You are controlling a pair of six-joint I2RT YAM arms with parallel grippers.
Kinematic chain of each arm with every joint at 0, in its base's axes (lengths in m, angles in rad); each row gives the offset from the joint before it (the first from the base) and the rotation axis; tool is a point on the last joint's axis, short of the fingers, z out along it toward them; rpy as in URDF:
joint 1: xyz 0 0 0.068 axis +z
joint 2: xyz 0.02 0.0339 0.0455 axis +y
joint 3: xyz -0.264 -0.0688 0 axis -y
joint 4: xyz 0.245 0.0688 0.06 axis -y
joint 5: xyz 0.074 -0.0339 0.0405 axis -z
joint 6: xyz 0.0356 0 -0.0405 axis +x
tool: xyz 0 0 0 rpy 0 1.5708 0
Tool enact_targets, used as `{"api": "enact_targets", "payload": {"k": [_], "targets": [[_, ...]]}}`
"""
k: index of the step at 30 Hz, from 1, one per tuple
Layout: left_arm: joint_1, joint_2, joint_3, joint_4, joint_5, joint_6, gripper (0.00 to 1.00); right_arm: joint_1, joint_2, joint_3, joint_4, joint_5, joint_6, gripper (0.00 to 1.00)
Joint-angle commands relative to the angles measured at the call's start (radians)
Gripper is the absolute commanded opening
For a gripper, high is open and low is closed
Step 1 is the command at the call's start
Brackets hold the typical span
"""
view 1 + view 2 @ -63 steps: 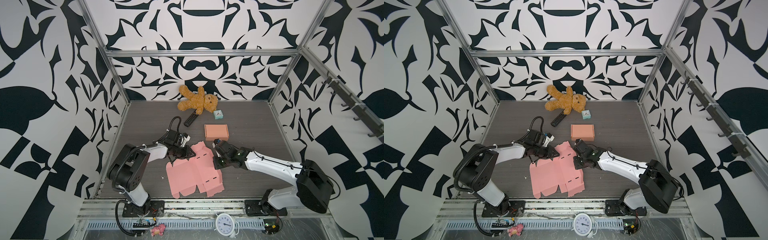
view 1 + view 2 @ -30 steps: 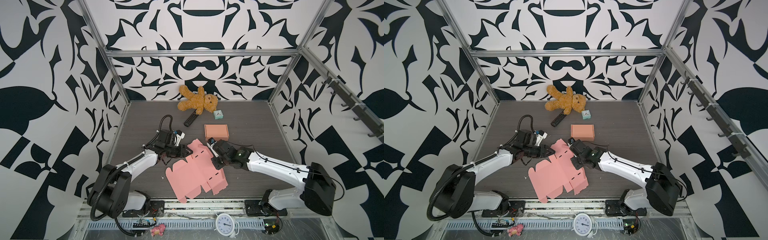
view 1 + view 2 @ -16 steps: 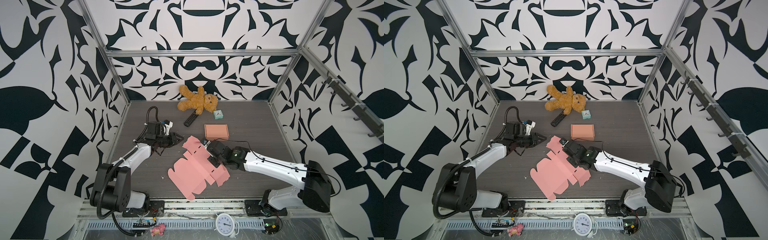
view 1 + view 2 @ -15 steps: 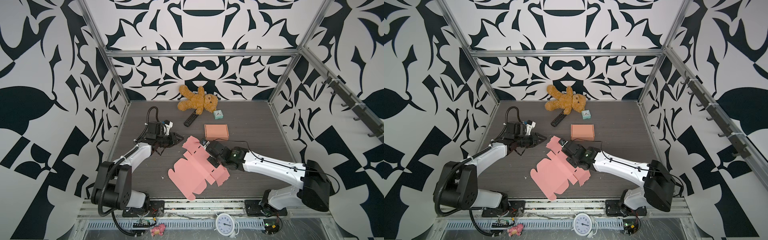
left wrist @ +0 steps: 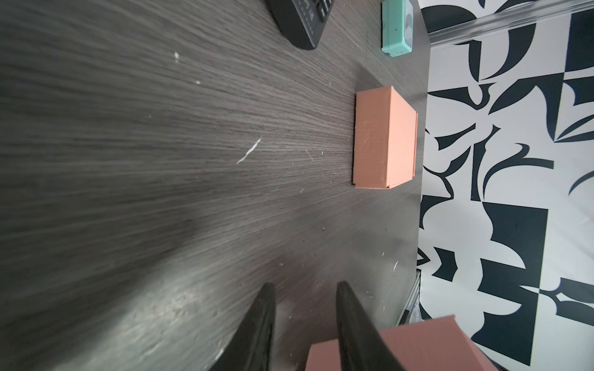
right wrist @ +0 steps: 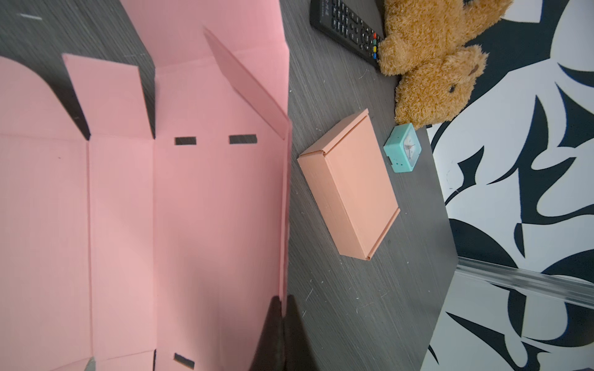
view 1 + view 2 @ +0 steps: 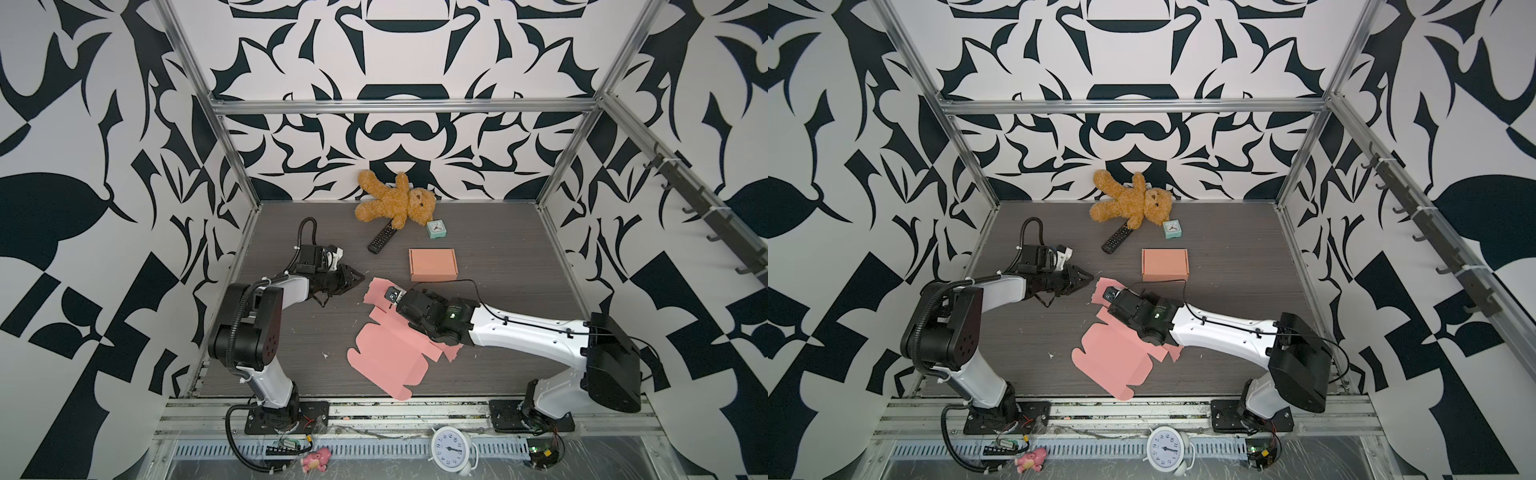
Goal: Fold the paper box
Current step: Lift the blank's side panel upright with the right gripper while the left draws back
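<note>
Lying on the dark grey wood-grain tabletop (image 7: 507, 266), the pink die-cut cardboard box blank (image 7: 386, 357) sits just below centre in both top views, its near part flat and its far flaps lifted toward the middle of the frame; the right gripper (image 6: 284, 302) is pinched tight on one long edge of that blank, where the right wrist view shows a panel turned up along a crease; the left gripper (image 7: 358, 277), left of centre, hangs just beside the raised flap, its black fingers (image 5: 263, 321) a narrow gap apart with nothing between them; pale flecks and thin scratches dot the table; above centre rests a closed salmon-orange cardboard box (image 7: 432, 264), and further toward the top lie a black remote control (image 7: 381, 237), a small mint-green square clock (image 7: 436, 229) and a brown plush teddy bear (image 7: 395, 205) against the back wall; bold black-and-white swirl-patterned walls (image 7: 395, 137) enclose three sides, framed by silver aluminium rails (image 7: 399, 106); dark metal hooks (image 7: 706, 212) line the right wall; at the bottom edge stand a white round alarm clock (image 7: 451, 451) and a small pink toy (image 7: 316, 459).
</note>
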Motion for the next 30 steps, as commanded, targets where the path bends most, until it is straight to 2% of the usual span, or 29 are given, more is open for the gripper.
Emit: {"api": "enact_targets", "payload": {"k": [1, 8, 14, 30], "targets": [[-0.025, 0.008, 0.017, 0.016, 0.060, 0.025, 0.36, 0.006, -0.002, 0.031, 0.026, 0.040, -0.041, 0.00], [-0.086, -0.005, -0.027, 0.007, 0.083, 0.051, 0.36, 0.010, 0.032, 0.038, 0.042, 0.059, -0.070, 0.00], [-0.099, -0.034, -0.078, 0.015, 0.108, 0.058, 0.36, 0.013, 0.056, 0.046, 0.049, 0.082, -0.097, 0.00], [-0.160, -0.167, -0.184, 0.014, 0.075, 0.049, 0.37, 0.099, 0.079, -0.006, 0.203, 0.245, -0.266, 0.00]]}}
